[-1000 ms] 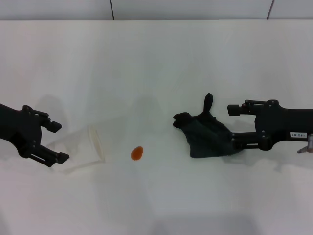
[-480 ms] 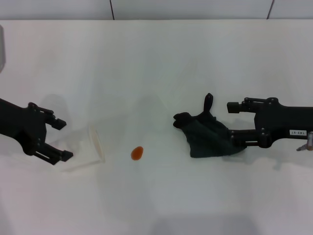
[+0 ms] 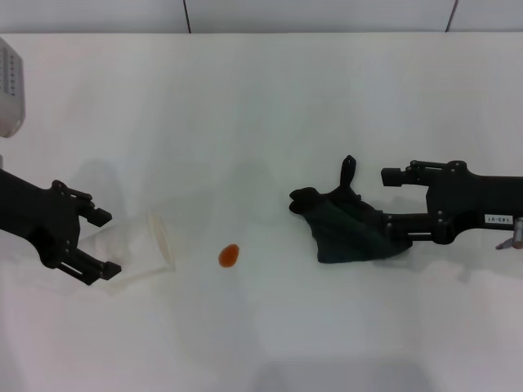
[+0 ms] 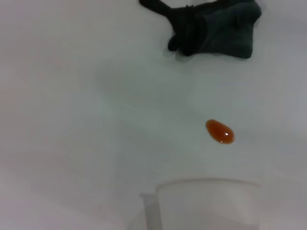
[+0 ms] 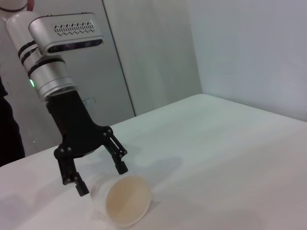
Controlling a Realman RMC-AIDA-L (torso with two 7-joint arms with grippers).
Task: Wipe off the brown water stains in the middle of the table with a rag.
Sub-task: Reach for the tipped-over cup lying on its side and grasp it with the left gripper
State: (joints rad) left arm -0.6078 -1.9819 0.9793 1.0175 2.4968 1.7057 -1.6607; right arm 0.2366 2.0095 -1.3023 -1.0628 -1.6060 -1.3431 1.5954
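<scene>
Tipped cup (image 3: 145, 249) (translucent) lies left of stain (image 3: 229, 255).

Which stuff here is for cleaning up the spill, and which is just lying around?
For the job:
brown water stains
rag, with the right gripper at it
table

Just lying around:
clear cup on its side, with the left gripper open beside it

I can make out only one bit of writing: a small white label (image 3: 496, 221) on the right arm in my head view, carrying a short dark code of letters or digits that is too small for me to read. Nothing else in my head or wrist views bears any text, brand, number or sign.
</scene>
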